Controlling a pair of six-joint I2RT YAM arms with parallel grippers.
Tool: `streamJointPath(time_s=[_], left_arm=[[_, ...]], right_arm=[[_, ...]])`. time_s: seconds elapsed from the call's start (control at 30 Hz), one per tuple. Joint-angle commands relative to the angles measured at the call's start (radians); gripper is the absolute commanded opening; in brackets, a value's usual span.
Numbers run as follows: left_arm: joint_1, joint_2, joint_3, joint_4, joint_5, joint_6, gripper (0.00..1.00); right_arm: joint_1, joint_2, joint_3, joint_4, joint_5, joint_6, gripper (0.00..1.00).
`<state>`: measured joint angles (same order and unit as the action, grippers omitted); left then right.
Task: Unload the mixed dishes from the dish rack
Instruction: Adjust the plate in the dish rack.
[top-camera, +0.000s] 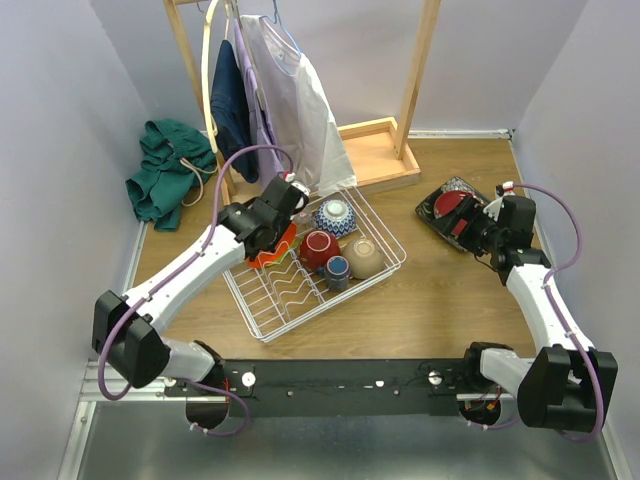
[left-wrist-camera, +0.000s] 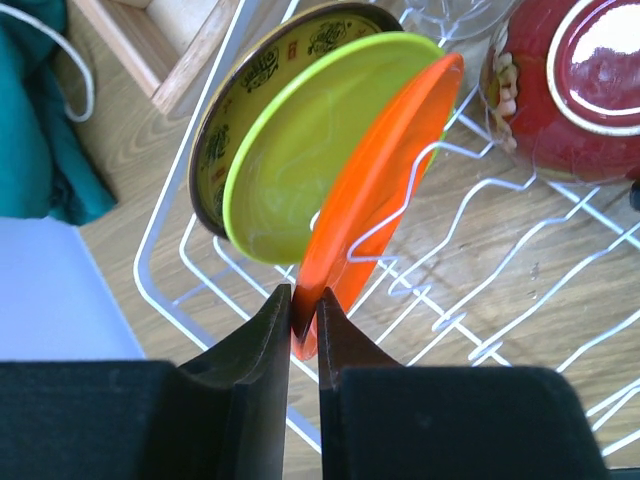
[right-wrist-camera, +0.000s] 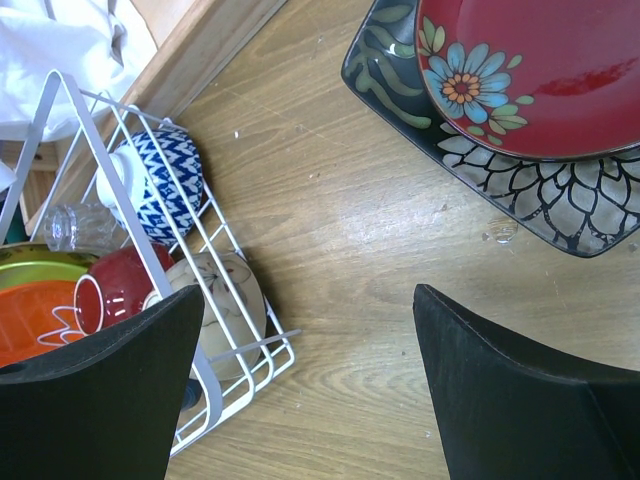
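Wooden table, pale walls on three sides. A wooden clothes stand with hanging garments is at the far edge, and a green cloth is bunched in the far left corner. The dish rack, white wire, sits left of the table's middle, turned at an angle.

The left gripper is over the rack's far-left part, jaws almost together, pinching the top rim of the orange plate, which stands on edge in the slot wires. A lime-yellow plate leans on it, touching. A yellow patterned plate with a dark rim is just behind that.

The red bowl is beside the plates, foot ring showing. The blue-white bowl is at the rack's far corner and the tan bowl at its right side. The small blue cup is just beside the red and tan bowls. The clear glass is near the blue-white bowl, partly hidden.

The right gripper is spread wide with nothing between the fingers, over bare table near the right edge. The black square plate lies flat near the far right corner, outside the rack, with the red flowered plate on top.
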<state>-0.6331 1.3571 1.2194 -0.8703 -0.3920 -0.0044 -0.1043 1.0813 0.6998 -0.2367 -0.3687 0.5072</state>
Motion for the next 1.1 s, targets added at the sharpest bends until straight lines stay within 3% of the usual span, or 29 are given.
streamJointPath(time_s=[0.0,0.6,0.93,0.97,1.0,1.07], left_arm=[[-0.051,-0.029,0.074,-0.036,-0.105,-0.057,0.0],[-0.074,-0.153,0.199,-0.13,-0.142,-0.101,0.0],[-0.068,-0.184,0.118,-0.07,-0.058,-0.213,0.0],[-0.06,-0.185,0.103,-0.055,-0.033,-0.238,0.04],[-0.05,-0.188,0.065,-0.039,-0.013,-0.29,0.18],[-0.019,-0.203,0.013,0.023,0.04,-0.345,0.34]], right_arm=[[0.006,-0.015,-0.016,0.008,-0.022,-0.001,0.93],[0.006,-0.057,-0.016,0.062,-0.113,-0.01,0.92],[0.008,-0.066,-0.016,0.093,-0.242,-0.007,0.92],[0.008,-0.066,-0.016,0.088,-0.246,-0.01,0.92],[0.008,-0.067,-0.019,0.085,-0.249,-0.01,0.92],[0.008,-0.075,-0.028,0.08,-0.251,-0.007,0.92]])
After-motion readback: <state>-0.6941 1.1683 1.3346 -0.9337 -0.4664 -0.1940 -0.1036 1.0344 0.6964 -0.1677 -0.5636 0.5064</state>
